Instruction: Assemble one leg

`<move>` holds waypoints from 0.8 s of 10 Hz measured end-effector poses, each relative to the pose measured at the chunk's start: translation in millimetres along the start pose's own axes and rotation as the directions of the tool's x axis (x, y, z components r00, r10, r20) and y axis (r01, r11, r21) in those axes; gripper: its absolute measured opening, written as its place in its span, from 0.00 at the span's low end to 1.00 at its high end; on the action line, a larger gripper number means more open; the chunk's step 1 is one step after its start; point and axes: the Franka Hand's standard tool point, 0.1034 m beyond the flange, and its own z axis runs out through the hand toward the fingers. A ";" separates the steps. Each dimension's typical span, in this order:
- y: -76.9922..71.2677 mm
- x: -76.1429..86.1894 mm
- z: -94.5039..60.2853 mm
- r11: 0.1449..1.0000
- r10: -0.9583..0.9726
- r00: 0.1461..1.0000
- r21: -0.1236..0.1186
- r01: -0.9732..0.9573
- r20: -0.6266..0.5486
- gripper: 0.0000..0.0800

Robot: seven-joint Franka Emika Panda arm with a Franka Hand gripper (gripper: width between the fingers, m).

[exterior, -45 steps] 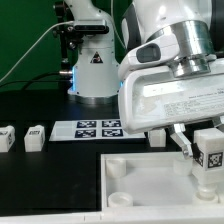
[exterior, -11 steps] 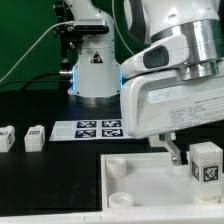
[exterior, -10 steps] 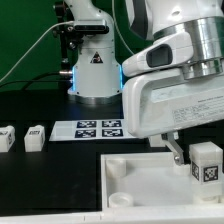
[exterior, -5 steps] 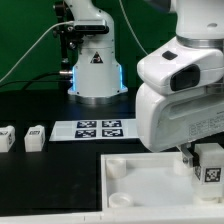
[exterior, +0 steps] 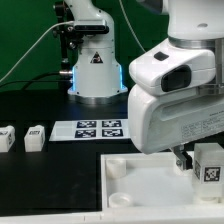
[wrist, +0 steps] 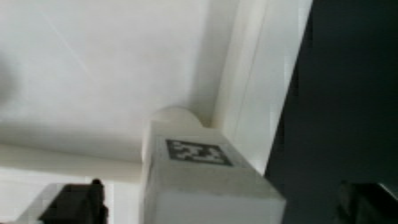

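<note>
Leg (exterior: 210,163) located at roughly 4 o'clock in the exterior view, upright, tag face toward the camera, over the white tray (exterior: 150,188) at about 2 o'clock from the tray's middle. Its lower end appears to sit in a corner socket. One dark finger (exterior: 183,157) hangs just beside the leg at its 9 o'clock; the other is not seen in this view. Wrist view: the leg (wrist: 205,170) stands between the two fingers of the gripper (wrist: 222,205), tag uppermost, with the tray surface (wrist: 89,80) behind it and the tray's edge close alongside, black table beyond. A strip of white tray shows between one finger (wrist: 75,200) and the leg's side, so the jaws are spread and not clamped on the leg; contact on the opposite side is too dark to judge. Elsewhere in the exterior view: marker board (exterior: 98,128) flat on the black table (exterior: 45,175) at 11 o'clock from the tray; two small white tagged blocks (exterior: 6,138) (exterior: 36,137) side by side at 9 o'clock from the board, well apart from the tray; arm base (exterior: 95,70) at 12 o'clock from the board
</note>
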 end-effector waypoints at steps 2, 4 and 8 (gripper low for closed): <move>3.9 1.7 1.7 1.000 0.009 1.000 0.000 -0.009 -0.002 0.81; 3.9 1.6 1.8 1.000 0.008 1.000 0.000 -0.008 -0.001 0.65; 7.8 1.2 1.6 1.000 0.011 1.000 -0.005 -0.011 -0.001 0.37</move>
